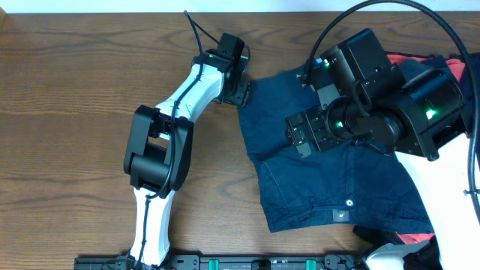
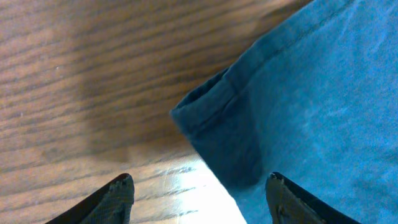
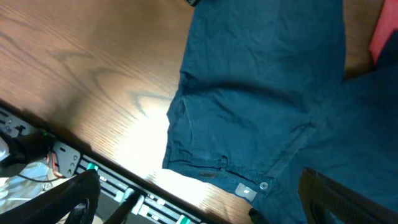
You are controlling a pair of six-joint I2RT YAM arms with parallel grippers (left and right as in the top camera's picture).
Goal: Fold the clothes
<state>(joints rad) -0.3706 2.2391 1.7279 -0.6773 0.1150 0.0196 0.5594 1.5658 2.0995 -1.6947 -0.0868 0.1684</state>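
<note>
A dark navy garment [image 1: 330,180] lies spread flat on the wooden table, its waistband button [image 1: 349,203] toward the front edge. My left gripper [image 1: 241,88] sits low at the garment's far left corner, open. In the left wrist view the hemmed corner [image 2: 205,112] lies just ahead of my left gripper [image 2: 199,179]; one finger is over bare wood, the other [image 2: 292,202] over navy cloth, and nothing is pinched. My right gripper [image 1: 300,135] hovers open, high above the garment's middle. From the right wrist view the garment [image 3: 261,81] and its button [image 3: 264,185] lie well below my right gripper [image 3: 199,176].
Coral-red clothes [image 1: 459,71] lie at the far right behind the right arm, with more red and dark cloth [image 1: 409,238] at the front right. A black rail with green clips [image 1: 225,262] runs along the table's front edge. Bare wood [image 1: 67,112] fills the left half.
</note>
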